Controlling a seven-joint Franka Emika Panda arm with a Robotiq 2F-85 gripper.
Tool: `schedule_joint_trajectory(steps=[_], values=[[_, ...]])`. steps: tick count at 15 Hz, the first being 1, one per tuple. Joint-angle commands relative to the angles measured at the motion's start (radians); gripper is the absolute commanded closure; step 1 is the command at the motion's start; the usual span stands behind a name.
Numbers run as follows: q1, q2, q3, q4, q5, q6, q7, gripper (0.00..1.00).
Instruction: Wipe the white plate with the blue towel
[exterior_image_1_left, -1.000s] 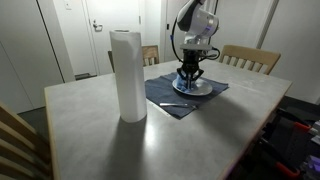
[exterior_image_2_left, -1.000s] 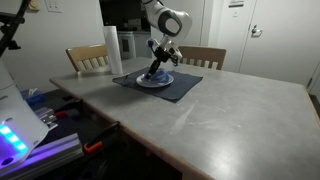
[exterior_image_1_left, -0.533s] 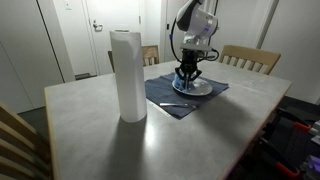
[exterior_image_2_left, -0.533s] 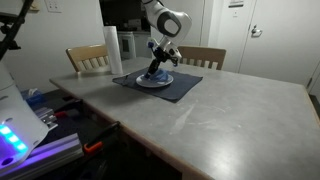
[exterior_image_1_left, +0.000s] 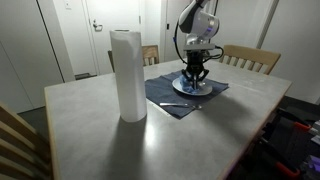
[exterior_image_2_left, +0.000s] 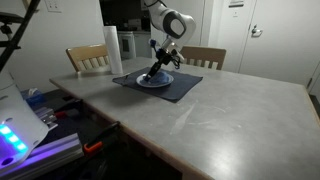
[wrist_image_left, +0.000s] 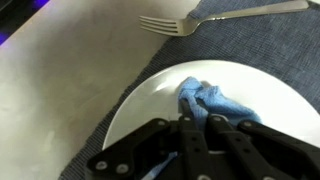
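The white plate (wrist_image_left: 140, 105) lies on a dark placemat (wrist_image_left: 270, 40) and shows in both exterior views (exterior_image_1_left: 203, 89) (exterior_image_2_left: 147, 84). The blue towel (wrist_image_left: 222, 102) lies crumpled on the plate. My gripper (wrist_image_left: 200, 128) points down over the plate, its fingers shut together on the near edge of the towel and pressing it onto the plate. It also shows in both exterior views (exterior_image_1_left: 195, 80) (exterior_image_2_left: 156, 73), where the towel is visible under the fingers.
A metal fork (wrist_image_left: 190, 20) lies on the placement's edge beside the plate (exterior_image_1_left: 175, 104). A tall paper towel roll (exterior_image_1_left: 127, 75) (exterior_image_2_left: 114, 52) stands on the grey table (exterior_image_1_left: 120, 140). Wooden chairs (exterior_image_1_left: 250, 58) stand around the table.
My gripper has shifted a little sideways across the plate with the towel in it. The plate, fork and roll have not moved.
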Motion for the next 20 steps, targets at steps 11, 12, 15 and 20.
schedule_joint_trajectory(steps=[11, 12, 15, 20], values=[[0.076, -0.024, -0.058, -0.079, -0.111, 0.367, 0.333, 0.98], [0.076, -0.027, -0.049, -0.086, -0.103, 0.392, 0.336, 0.98], [0.061, -0.023, -0.003, -0.091, -0.07, 0.406, 0.301, 0.98], [0.01, -0.017, 0.075, -0.077, 0.018, 0.352, 0.144, 0.98]])
